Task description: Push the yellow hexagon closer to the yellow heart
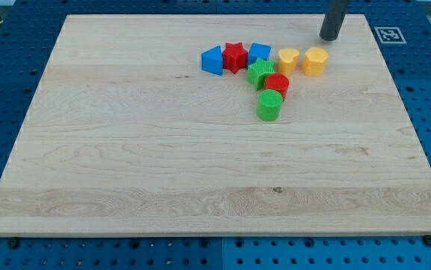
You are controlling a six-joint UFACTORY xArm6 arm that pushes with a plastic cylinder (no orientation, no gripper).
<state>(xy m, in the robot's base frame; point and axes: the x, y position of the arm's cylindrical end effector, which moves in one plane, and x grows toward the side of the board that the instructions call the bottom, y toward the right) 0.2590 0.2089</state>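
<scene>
Going from the view's left, the wooden board (125, 165) is bare across its whole left half. The first block is a blue one (212, 60), roughly wedge-shaped, touching a red star (234, 56) on its right. Next comes a second blue block (258, 52), whose shape I cannot make out because the others crowd it. Just below that sits a green block (259, 73), ridged on top, then a red cylinder (277, 85) against it, and a green cylinder (270, 106) lowest of the cluster.

To the right of these lies the yellow heart (288, 59), though at this size its lobes are only faintly readable. Just beside it, on the right, is the yellow hexagon (315, 61); a thin gap seems to separate the two, and they are near but apparently not touching.

My tip (329, 37) stands furthest right, toward the view's top and slightly right of the hexagon, close to it but apart from it. There are no fingers on this rod, so there is nothing to spread or pinch.

In my judgement the task is nearly complete: the hexagon already sits next to the heart. What is left, if anything, is a short push toward the view's left to close the small gap, which would call for the tip to get onto the hexagon's right side first.
</scene>
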